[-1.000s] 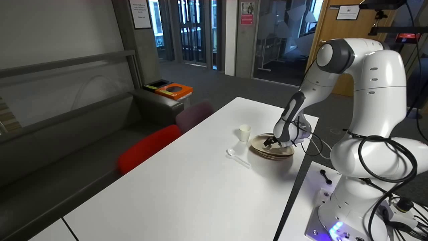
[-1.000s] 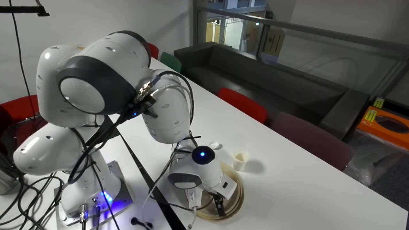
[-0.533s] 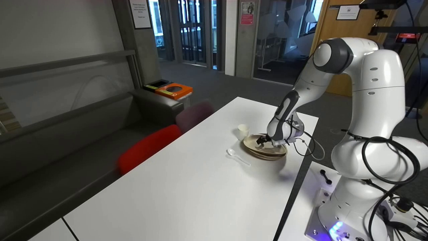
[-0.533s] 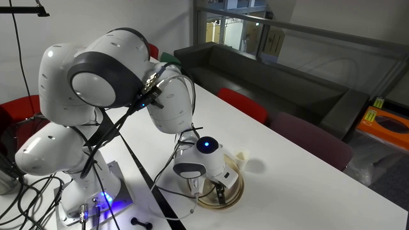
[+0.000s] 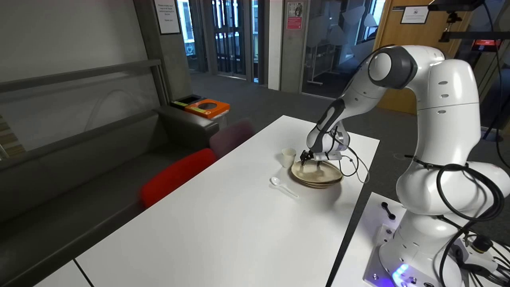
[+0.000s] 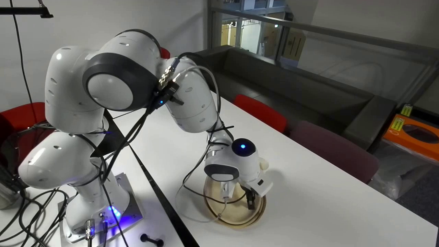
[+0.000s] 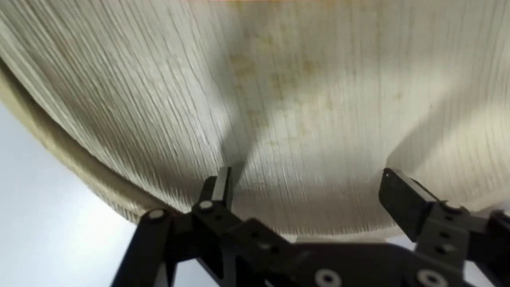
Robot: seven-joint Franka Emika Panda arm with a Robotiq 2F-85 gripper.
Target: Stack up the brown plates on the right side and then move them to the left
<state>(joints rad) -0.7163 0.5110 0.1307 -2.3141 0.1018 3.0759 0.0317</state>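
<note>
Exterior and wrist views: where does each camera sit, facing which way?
In an exterior view: raised, looking along the table toward the wooden door; arm at picture right.
In an exterior view: raised, looking across the table toward the sofa; arm from left to middle.
Wrist view: behind the open gripper, facing the top brown plate; of the robot, only that gripper shows.
Both exterior views share arm, table, sofa and plate stack.

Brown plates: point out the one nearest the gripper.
The top plate: the open gripper is over its exposed face, while the lower plates show only their edges.
</note>
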